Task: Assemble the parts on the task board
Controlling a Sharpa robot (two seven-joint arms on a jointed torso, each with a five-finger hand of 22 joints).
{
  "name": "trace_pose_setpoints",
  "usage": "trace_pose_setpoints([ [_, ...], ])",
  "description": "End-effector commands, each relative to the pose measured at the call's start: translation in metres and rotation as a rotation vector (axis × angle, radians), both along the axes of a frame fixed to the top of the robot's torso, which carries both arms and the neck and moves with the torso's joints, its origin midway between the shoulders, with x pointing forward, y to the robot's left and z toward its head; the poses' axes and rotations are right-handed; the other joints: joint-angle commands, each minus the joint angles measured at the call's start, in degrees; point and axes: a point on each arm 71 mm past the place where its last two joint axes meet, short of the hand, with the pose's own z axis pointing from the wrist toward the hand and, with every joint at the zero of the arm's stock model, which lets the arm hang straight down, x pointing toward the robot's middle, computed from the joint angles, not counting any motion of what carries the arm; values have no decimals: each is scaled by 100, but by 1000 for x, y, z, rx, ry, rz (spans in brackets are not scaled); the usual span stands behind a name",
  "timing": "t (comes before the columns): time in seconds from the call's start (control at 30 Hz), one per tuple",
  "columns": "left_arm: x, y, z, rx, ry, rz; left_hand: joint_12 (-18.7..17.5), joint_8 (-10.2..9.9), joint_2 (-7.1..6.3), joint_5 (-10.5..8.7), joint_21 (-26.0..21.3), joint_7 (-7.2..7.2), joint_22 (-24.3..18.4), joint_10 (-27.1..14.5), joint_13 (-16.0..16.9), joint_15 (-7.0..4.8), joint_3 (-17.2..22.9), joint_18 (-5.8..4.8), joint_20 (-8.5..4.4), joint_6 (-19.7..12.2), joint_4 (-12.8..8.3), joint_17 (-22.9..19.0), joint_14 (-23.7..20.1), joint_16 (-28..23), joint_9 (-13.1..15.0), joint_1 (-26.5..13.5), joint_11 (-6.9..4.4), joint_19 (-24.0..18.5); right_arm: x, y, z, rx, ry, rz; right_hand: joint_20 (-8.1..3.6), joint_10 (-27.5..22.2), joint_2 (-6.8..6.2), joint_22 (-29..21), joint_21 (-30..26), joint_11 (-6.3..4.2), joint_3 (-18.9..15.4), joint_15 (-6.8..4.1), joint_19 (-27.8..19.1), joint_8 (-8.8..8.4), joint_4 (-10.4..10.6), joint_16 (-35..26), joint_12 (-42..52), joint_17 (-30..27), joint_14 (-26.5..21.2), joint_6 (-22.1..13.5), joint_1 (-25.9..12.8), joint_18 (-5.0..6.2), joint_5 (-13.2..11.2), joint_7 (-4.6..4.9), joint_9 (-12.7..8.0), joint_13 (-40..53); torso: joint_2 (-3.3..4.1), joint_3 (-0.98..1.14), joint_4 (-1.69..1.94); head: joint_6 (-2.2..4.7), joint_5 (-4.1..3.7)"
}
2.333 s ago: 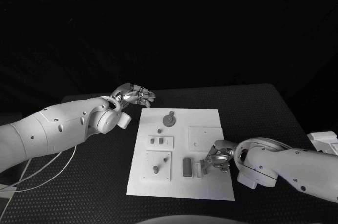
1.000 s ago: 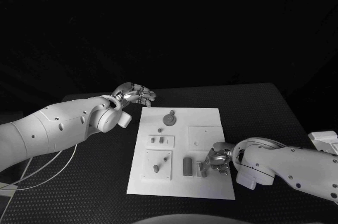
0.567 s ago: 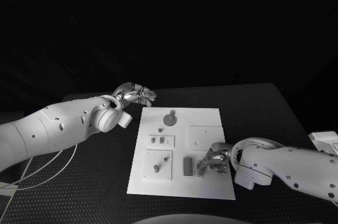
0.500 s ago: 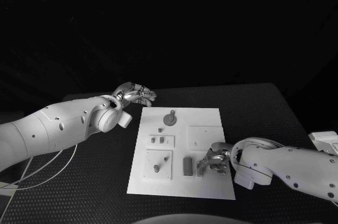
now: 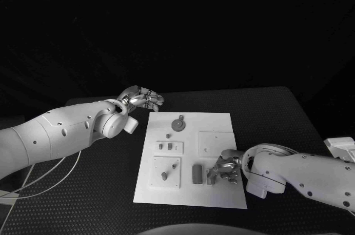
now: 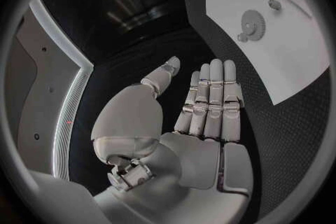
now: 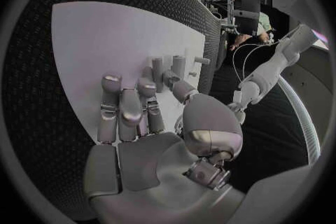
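Two robot hands sit at opposite corners of the task board (image 5: 222,196). The right robot hand (image 5: 224,171) is the nearer one to the work: it rests at the board's near right, fingers (image 7: 120,105) curled and holding a small grey block between thumb and fingertip, with the upright grey block (image 5: 197,174) just to its left, long axis running near to far. The left robot hand (image 5: 142,98) hovers released over the worktop (image 5: 89,194) beside the far left corner, near the gear (image 5: 177,125).
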Motion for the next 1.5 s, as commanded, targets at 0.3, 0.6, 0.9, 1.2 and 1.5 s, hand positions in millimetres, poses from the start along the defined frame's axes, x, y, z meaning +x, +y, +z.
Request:
trace_pose_setpoints([
  [0.3, -1, -2, 1, -11, 3, -16, -30, 21, -2, 8, -32, 3, 7, 32, -7, -16, 5, 68, 0, -44, 48, 13, 41, -33, -11, -59, 11, 44, -6, 9, -1, 10, 10, 73, -13, 14, 91, 102, 1, -30, 42, -40, -11, 44, -39, 24, 42, -5, -3, 56, 186, 175, 21, 12, -10, -2, 0, -1, 1, -10, 16],
  [0.6, 0, -2, 0, -11, 3, -15, -30, 21, -2, 8, -32, 4, 7, 32, -8, -16, 6, 67, 0, -45, 51, 18, 42, -37, -12, -61, 12, 44, -4, 9, 0, 22, -12, 53, -5, 16, 104, 104, 4, -33, 33, -39, -14, 60, -31, 27, 44, 8, 2, 79, 186, 175, 20, 9, -9, -1, -1, -1, 4, -1, 14],
  [0.9, -1, -2, 1, -11, 4, -15, -30, 23, 7, 8, -33, 4, 8, 33, -9, -16, 7, 66, 1, -46, 66, 26, 43, -44, -15, -72, 12, 44, -4, 10, 0, 28, -13, 51, 13, 24, 30, 102, 10, -39, -30, -44, -9, 78, -16, 31, 47, 10, 5, 100, 117, 175, 20, 3, -17, -4, 0, -1, 2, 3, 15],
  [1.2, -1, -1, 1, -11, 4, -15, -30, 24, 10, 9, -34, 3, 8, 33, -9, -16, 10, 67, 0, -45, 67, 30, 44, -47, -16, -70, 11, 43, -3, 11, 1, 48, -26, 35, 25, 29, -156, 82, -7, -44, -116, -51, 12, 89, 80, 24, 38, 2, 9, 106, -130, 175, 20, -2, -49, -19, 0, 2, 1, 5, 18],
  [1.5, -1, -2, 0, -11, 5, -16, -30, 26, 11, 8, -34, 3, 9, 34, -10, -16, 12, 67, 0, -45, 69, 35, 44, -51, -17, -68, 11, 42, -4, 11, 1, 56, -20, 37, 12, 31, -266, 70, -27, -49, -102, -59, 27, 93, 191, 17, 33, -15, 8, 101, -274, 175, 20, -6, -77, -26, 0, 1, -1, -2, 23],
])
